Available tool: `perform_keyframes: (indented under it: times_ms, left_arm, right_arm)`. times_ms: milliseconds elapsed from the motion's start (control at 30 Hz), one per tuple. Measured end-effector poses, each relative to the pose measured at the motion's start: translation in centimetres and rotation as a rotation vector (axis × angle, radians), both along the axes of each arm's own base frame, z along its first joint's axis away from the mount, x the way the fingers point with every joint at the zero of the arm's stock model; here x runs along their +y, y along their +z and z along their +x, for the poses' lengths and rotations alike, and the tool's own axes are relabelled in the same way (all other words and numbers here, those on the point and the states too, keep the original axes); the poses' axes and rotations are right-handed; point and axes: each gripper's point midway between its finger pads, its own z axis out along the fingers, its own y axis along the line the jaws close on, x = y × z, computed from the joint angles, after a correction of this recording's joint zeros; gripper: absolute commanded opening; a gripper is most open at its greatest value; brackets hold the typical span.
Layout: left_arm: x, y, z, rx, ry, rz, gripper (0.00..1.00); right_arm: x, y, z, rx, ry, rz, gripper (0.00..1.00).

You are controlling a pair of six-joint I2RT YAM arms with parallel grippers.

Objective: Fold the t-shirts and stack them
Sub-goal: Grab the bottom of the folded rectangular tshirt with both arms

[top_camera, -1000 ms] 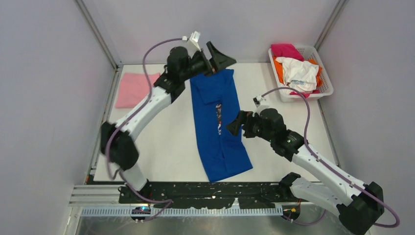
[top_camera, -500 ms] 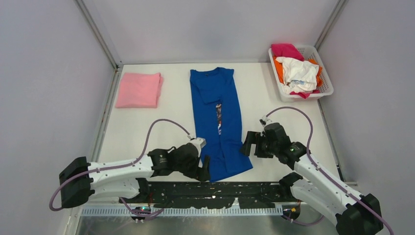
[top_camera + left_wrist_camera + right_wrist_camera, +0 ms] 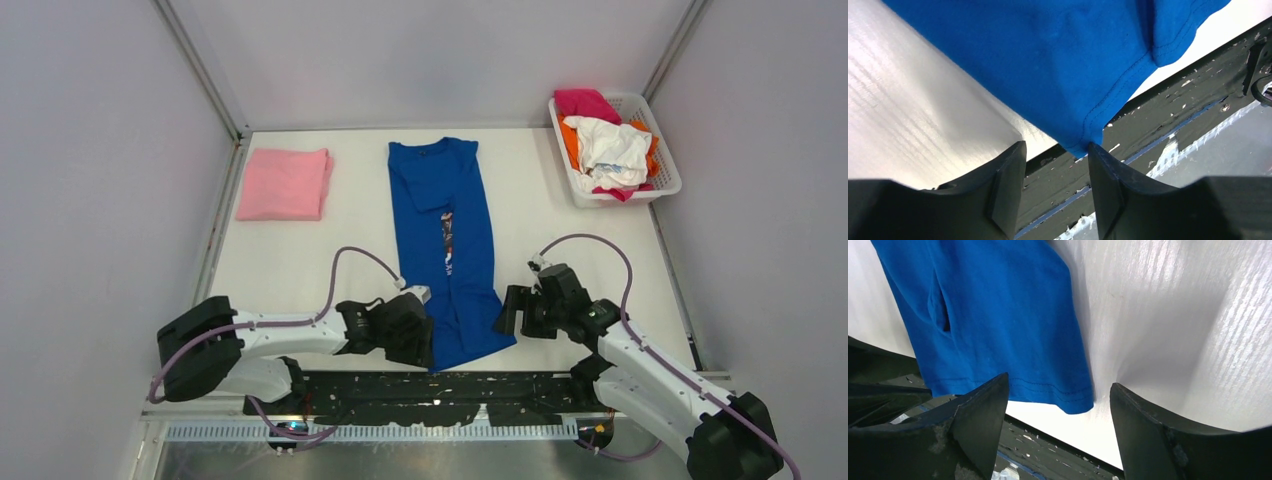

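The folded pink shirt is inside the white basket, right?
No. The top view shows the folded pink shirt lying on the table at its far left corner, across the table from the white basket.

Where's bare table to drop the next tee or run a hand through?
Widest: left of the blue t-shirt, near side of the folded pink t-shirt. Also right of the blue t-shirt, near side of the basket. Crowded: the near hem, left hand and right hand open at its corners.
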Motion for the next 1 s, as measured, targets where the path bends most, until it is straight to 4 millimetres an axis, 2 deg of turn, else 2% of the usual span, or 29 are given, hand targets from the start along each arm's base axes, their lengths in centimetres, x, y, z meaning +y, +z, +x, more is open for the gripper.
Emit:
perform_keyframes:
  times_ms: [67,233,300,333,500,567,600,633,667,833,1000]
  left_arm:
    - [-0.2,-0.2,0.0,0.011,0.0,0.006,0.46]
    - [-1.2,-0.4,-0.1,0.042,0.0,0.019,0.2]
    - [-1.4,-0.6,0.0,0.049,-0.003,0.031,0.03]
    - [-1.5,-0.6,0.0,0.053,-0.002,0.038,0.0]
    - [-1.3,-0.6,0.1,0.055,-0.004,0.06,0.0]
    - [-1.0,-0.7,0.1,0.053,0.0,0.072,0.0]
    - [-0.9,-0.6,0.1,0.052,0.001,0.075,0.0]
    - [-0.8,-0.4,0.1,0.047,0.003,0.072,0.0]
    - [-0.8,-0.1,0.1,0.043,0.004,0.067,0.0]
    - [-0.6,1.3,0.0,0.029,0.002,0.031,0.0]
    - [1.4,2.3,-1.3,0.033,-0.007,0.004,0.0]
  right_arm:
    - [0.1,-0.1,-0.1,0.0,0.004,0.011,0.75]
    - [0.3,-0.6,-0.8,0.022,0.017,0.025,0.66]
    - [0.4,-0.5,-0.9,0.025,0.024,0.034,0.62]
    - [0.5,-0.5,-1.0,0.027,0.027,0.037,0.61]
    - [0.6,-1.0,-1.5,0.057,0.043,0.042,0.42]
    - [0.6,-1.5,-2.1,0.095,0.048,0.04,0.28]
    - [0.7,-1.5,-2.1,0.097,0.05,0.042,0.13]
    - [0.7,-1.6,-2.2,0.103,0.049,0.041,0.09]
    - [0.6,-1.7,-2.3,0.106,0.054,0.034,0.06]
    - [0.9,-1.2,-3.4,0.112,0.079,0.049,0.05]
    - [1.9,0.0,-5.6,0.119,0.13,0.105,0.05]
